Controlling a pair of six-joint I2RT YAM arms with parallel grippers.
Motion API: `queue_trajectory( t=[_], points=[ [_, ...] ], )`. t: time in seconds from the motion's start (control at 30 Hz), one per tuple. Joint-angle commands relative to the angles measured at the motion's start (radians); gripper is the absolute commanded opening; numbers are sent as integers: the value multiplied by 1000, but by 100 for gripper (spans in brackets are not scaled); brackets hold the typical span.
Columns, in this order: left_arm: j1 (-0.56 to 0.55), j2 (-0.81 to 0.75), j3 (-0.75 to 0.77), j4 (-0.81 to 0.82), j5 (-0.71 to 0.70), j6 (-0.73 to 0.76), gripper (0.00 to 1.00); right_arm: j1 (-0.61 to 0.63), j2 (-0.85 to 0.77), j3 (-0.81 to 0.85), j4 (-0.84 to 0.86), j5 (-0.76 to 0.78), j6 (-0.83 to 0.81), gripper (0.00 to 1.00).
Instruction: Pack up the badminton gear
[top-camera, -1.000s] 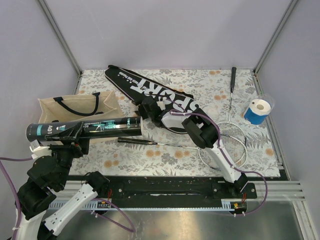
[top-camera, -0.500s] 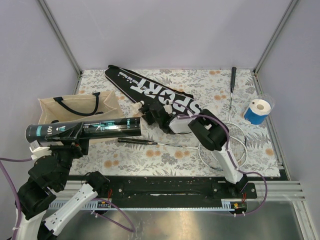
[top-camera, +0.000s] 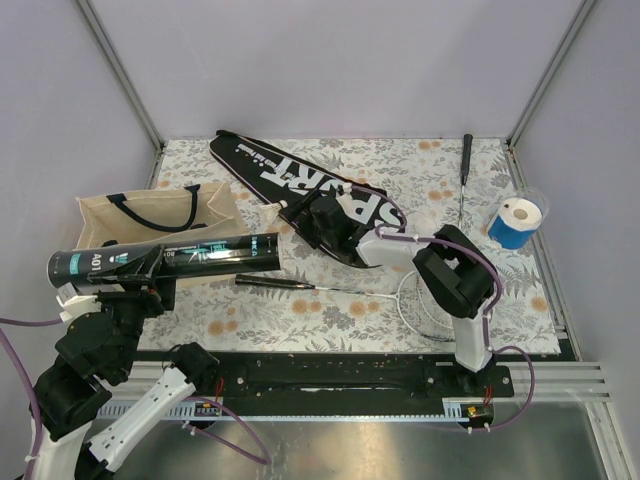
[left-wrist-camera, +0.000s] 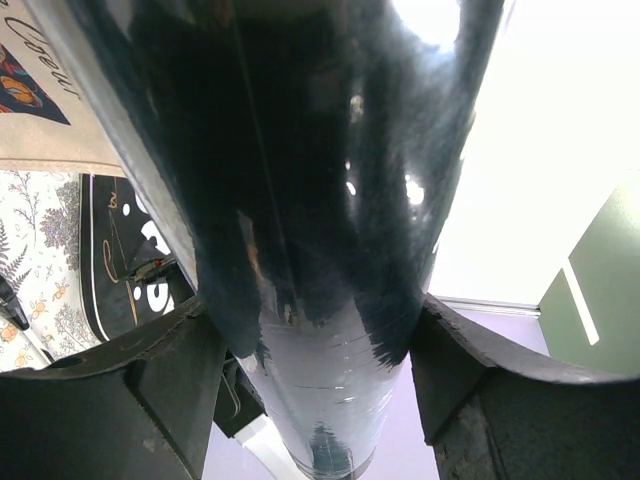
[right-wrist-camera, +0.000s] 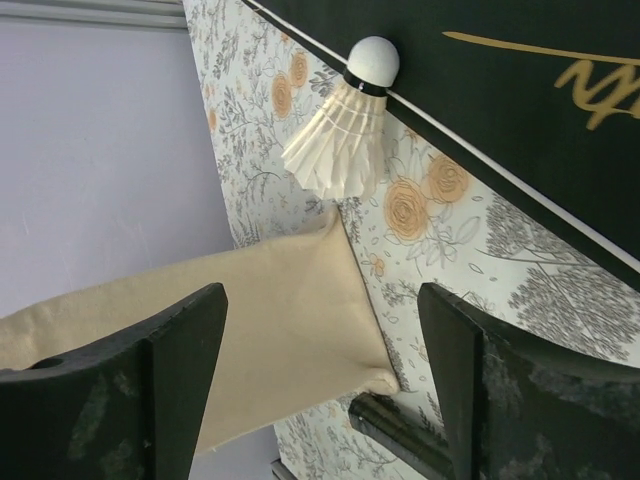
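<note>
On the far left a grey wall (top-camera: 60, 120) stands close beside the flowery mat (top-camera: 330, 310). The beige tote bag (top-camera: 150, 212) lies by that left edge, with little room between bag and wall.

The left gripper (top-camera: 150, 266) is clamped around the long black tube (top-camera: 220, 250). In the left wrist view the tube fills the space between both fingers. The tube is held level, up over the front of the bag. Its teal end reaches out past the bag's left side and its other end points right.

Just in front of the tube a thin racket (top-camera: 275, 282) lies flat on the mat, with its dark handle to the left. Bare mat shows in front of the racket, up to the near edge.

Next comes a small white shuttlecock (right-wrist-camera: 345, 125). It lies on the mat with its round head touching the long edge of the black cover (top-camera: 300, 180) with "SPORT" on it. The cover lies slanted from the back left toward the middle.

The right gripper (right-wrist-camera: 320, 300) hangs over the cover with its fingers spread wide and nothing between them. The shuttlecock is ahead of its fingertips, near but apart. The tube's right end is near this gripper too, not touching.

More bare mat shows behind the cover's wide end. A second racket's handle (top-camera: 466, 150) lies by the back right corner. The blue and white roll (top-camera: 517, 222) sits at the right edge, close to the right wall (top-camera: 590, 150).
</note>
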Motion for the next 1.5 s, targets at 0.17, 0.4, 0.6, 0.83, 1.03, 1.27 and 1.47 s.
queue_trajectory(
  t=[0.17, 0.4, 0.6, 0.83, 1.03, 1.27, 1.47],
  points=[
    [-2, -11, 33, 46, -42, 9, 21, -1, 150, 215, -52, 10, 79, 89],
    [-2, -3, 40, 48, -42, 11, 21, 5, 273, 374, -139, 23, 177, 90],
    [-1, -3, 30, 46, -41, 12, 21, 5, 334, 479, -236, 42, 200, 90],
    [-2, -3, 18, 48, -30, 6, 21, 7, 403, 577, -296, 36, 239, 90],
    [-1, 0, 17, 49, -33, 4, 21, 7, 457, 672, -373, 36, 239, 89],
    [-2, -7, 12, 46, -45, 4, 21, 4, 504, 716, -414, 19, 259, 85],
    [-2, -7, 12, 46, -47, 6, 21, 5, 511, 701, -348, 27, 248, 74]
  ],
)
